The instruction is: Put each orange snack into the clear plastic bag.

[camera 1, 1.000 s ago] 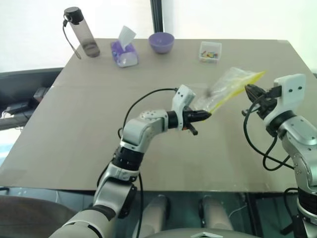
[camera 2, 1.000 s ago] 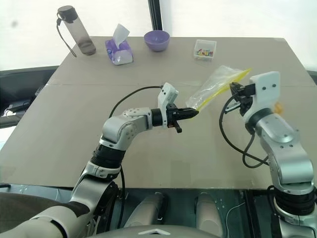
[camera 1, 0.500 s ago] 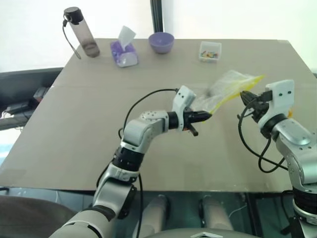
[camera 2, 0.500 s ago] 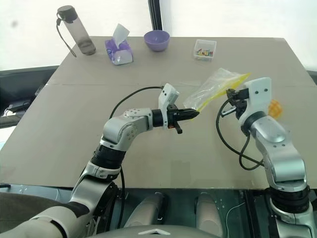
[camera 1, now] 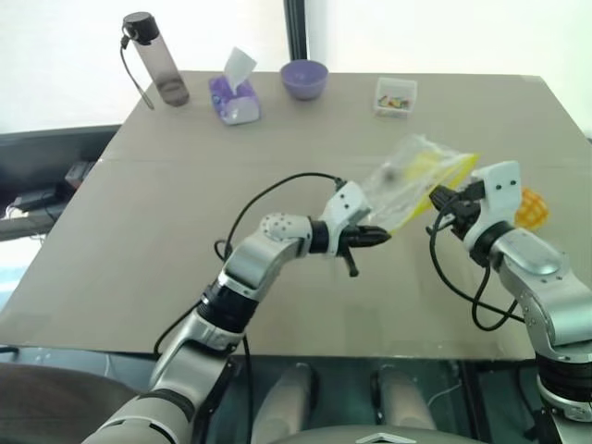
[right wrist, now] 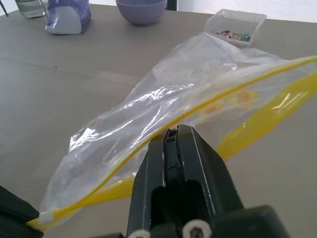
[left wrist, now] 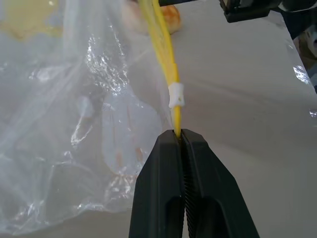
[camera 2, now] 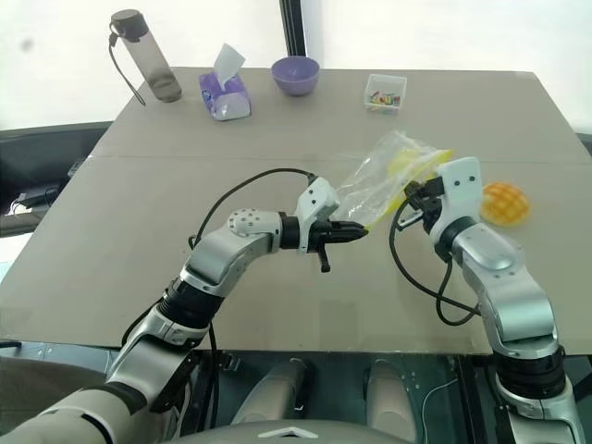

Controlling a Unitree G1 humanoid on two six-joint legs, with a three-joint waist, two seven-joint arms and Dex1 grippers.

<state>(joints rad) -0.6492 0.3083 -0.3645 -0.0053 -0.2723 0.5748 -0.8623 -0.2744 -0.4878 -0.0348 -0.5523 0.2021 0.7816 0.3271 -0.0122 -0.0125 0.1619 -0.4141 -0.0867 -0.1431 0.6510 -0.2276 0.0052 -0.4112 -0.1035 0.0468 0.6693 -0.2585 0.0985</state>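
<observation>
The clear plastic bag [camera 2: 381, 176] hangs crumpled above the table, stretched between my two grippers by its yellow seal strip. My left gripper [camera 2: 356, 229] is shut on one end of the strip [left wrist: 174, 94], next to the white slider. My right gripper [camera 2: 413, 196] is shut on the strip farther along [right wrist: 171, 130]. One orange snack [camera 2: 504, 202], round with a crisscross top, lies on the table just beyond and to the right of my right wrist. Part of it shows past the bag [left wrist: 168, 15] in the left wrist view.
Along the far edge stand a dark bottle [camera 2: 139, 51], a purple tissue pack [camera 2: 225, 92], a purple bowl [camera 2: 294, 74] and a small clear box [camera 2: 385, 92] of coloured bits. The tan table [camera 2: 139, 240] spreads wide on the left.
Both grippers have sunk with the bag. My right gripper has come down and to the left, slackening the bag and uncovering the orange snack behind it.
</observation>
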